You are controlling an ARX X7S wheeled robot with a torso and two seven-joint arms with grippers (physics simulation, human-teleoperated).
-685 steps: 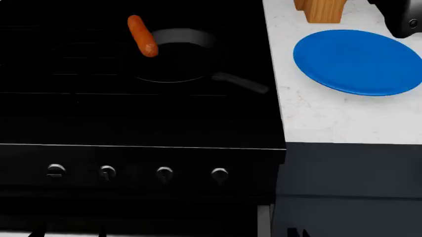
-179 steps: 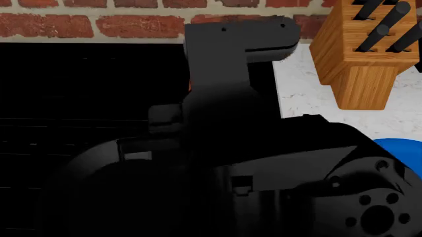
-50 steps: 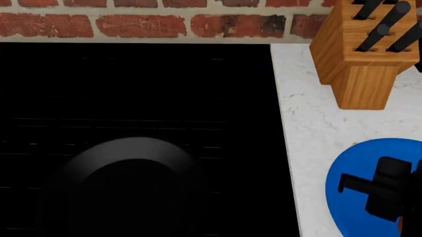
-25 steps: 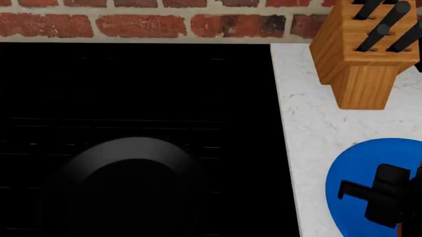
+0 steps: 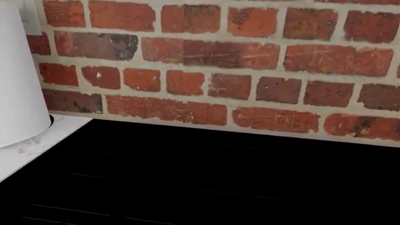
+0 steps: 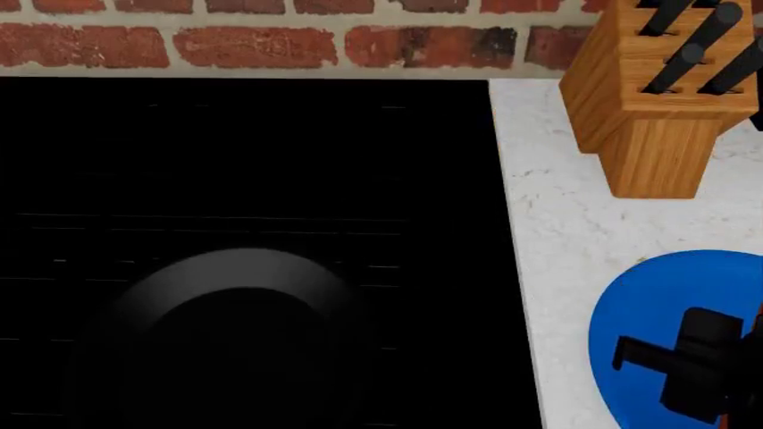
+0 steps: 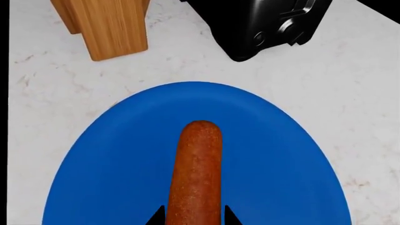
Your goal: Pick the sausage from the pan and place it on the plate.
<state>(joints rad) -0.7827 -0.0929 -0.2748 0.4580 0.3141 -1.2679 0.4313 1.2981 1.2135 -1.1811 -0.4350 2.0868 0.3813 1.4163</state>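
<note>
The orange-red sausage (image 7: 195,173) lies lengthwise over the middle of the bright blue plate (image 7: 112,154). My right gripper (image 7: 192,218) has a black fingertip against each side of its near end, shut on it. In the head view the same gripper (image 6: 680,357) hovers over the plate (image 6: 644,295) at the lower right and hides most of the sausage. The black pan (image 6: 238,277) sits on the stove at the lower left with nothing in it. No part of my left gripper shows in any view.
A wooden knife block (image 6: 656,98) stands on the white marble counter (image 6: 560,223) behind the plate. A black appliance (image 7: 269,23) sits beside the block. The black stove (image 6: 238,152) backs onto a brick wall (image 5: 218,70). A white cylinder (image 5: 18,79) stands left of the stove.
The right gripper has stayed over the plate, shifting only slightly. Earlier the sausage lay on the pan's rim; the pan is now bare.
</note>
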